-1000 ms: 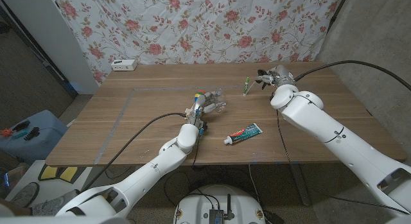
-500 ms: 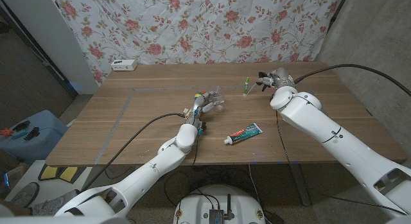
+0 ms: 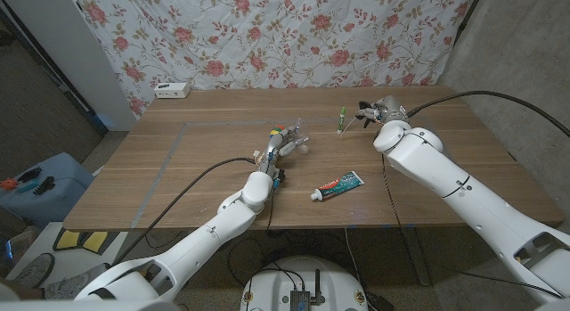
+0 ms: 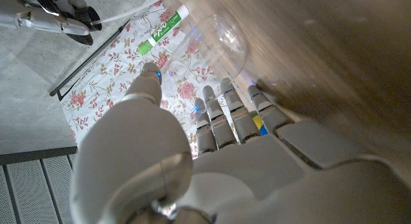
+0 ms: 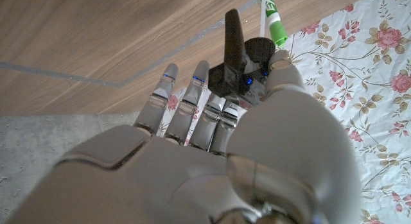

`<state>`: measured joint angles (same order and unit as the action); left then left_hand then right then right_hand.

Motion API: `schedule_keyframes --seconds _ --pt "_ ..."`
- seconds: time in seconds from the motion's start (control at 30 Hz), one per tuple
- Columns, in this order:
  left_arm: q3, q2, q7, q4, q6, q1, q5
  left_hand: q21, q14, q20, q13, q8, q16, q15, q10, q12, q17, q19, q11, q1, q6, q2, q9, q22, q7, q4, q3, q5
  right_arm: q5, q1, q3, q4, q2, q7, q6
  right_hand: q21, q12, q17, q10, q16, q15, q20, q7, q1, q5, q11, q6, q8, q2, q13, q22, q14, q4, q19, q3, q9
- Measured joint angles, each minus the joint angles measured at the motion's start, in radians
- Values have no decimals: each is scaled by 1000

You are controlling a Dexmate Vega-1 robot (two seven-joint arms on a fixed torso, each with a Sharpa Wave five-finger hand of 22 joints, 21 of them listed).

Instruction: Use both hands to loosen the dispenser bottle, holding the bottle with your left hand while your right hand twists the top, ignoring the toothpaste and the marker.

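Dispenser bottle (image 3: pixel 301 147) | clear, mid-bench (image 3: pixel 196 168), at 2 o'clock of left hand (image 3: pixel 281 151); fingertips touch it, grip cannot be told | sits as high as a second ago | black pump top (image 5: pixel 239 63) off, pinched in right hand (image 3: pixel 370 109) beside marker (image 3: pixel 340 120) | loosening looks done

Left hand (image 3: pixel 287 143) at table (image 3: pixel 178 182) centre; right hand (image 3: pixel 372 109) far right — marker (image 3: pixel 339 120) beside it; toothpaste (image 3: pixel 337 185) near.

even, soft indoor light on the desk (image 3: pixel 196 159); faint shadows. wrist views blur close up, with pale glare on wood.
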<state>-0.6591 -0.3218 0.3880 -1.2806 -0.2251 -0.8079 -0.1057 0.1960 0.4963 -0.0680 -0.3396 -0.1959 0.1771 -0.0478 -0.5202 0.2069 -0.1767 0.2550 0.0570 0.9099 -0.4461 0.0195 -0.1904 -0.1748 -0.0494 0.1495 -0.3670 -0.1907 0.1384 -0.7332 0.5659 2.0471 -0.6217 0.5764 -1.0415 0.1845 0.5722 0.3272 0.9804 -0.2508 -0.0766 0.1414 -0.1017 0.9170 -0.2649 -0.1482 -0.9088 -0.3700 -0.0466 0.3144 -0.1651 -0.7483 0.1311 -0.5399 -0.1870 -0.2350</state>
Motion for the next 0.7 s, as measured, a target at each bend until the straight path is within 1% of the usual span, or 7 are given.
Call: schedule_keyframes --seconds 0.07,0.17,0.33,0.47,0.53,0.57,0.7 --pt "0 -1 -4 0 0 1 -2 0 -7 0 2 2 0 0 5 -4 0 0 2 -2 7 -9 0 0 -1 5 5 3 0 0 0 -3 2 1 1 0 0 0 0 0 0 0 0 0 2 0 0 0 0 0 0 0 0 0 0 0" --pt "0 -4 -9 0 0 3 -5 0 -22 -5 7 8 -4 0 18 -7 4 -5 -3 -1 20 -20 0 0 -2 2 11 6 1 0 0 -6 4 3 3 0 0 0 0 0 0 0 0 0 2 0 0 0 0 0 0 0 1 0 1 1" --pt "0 -7 -19 -2 4 6 -7 -4 -64 -11 19 12 -4 2 45 -11 5 -11 -16 4 47 -30 0 -1 -1 8 22 10 3 -2 -1 -10 6 4 6 0 0 0 0 0 0 0 0 0 3 0 0 0 0 -1 0 0 1 0 1 3" --pt "0 -13 -27 -7 7 9 -10 -4 -87 -11 26 12 -8 1 68 -16 5 -18 -18 5 70 -41 5 -1 1 9 28 10 5 -7 -4 -10 7 8 8 0 0 0 0 0 0 0 0 0 3 0 0 0 0 -1 0 0 1 0 1 4" --pt "0 -14 -31 -8 8 10 -11 -4 -99 -16 29 12 -8 8 77 -19 5 -24 -20 5 73 -42 5 -1 -2 7 30 10 6 -9 -5 -11 7 8 9 0 0 0 -2 0 0 0 0 0 3 -2 0 0 0 -2 0 0 1 0 1 4" --pt "0 -16 -34 -9 8 11 -12 -4 -104 -16 31 16 -8 10 82 -19 5 -24 -22 5 79 -42 5 -1 3 5 33 10 7 -9 -6 -11 7 9 10 0 0 0 -2 0 0 -4 0 0 3 -2 0 0 0 -2 0 0 1 4 1 4" --pt "-1 -20 -44 -12 11 13 -15 -7 -127 -19 38 19 -8 19 102 -19 5 -31 -27 5 92 -51 5 -1 5 8 35 10 8 -14 -10 -11 8 10 11 0 0 0 -2 0 0 -4 0 0 3 -2 0 1 0 -1 0 0 1 4 1 5"
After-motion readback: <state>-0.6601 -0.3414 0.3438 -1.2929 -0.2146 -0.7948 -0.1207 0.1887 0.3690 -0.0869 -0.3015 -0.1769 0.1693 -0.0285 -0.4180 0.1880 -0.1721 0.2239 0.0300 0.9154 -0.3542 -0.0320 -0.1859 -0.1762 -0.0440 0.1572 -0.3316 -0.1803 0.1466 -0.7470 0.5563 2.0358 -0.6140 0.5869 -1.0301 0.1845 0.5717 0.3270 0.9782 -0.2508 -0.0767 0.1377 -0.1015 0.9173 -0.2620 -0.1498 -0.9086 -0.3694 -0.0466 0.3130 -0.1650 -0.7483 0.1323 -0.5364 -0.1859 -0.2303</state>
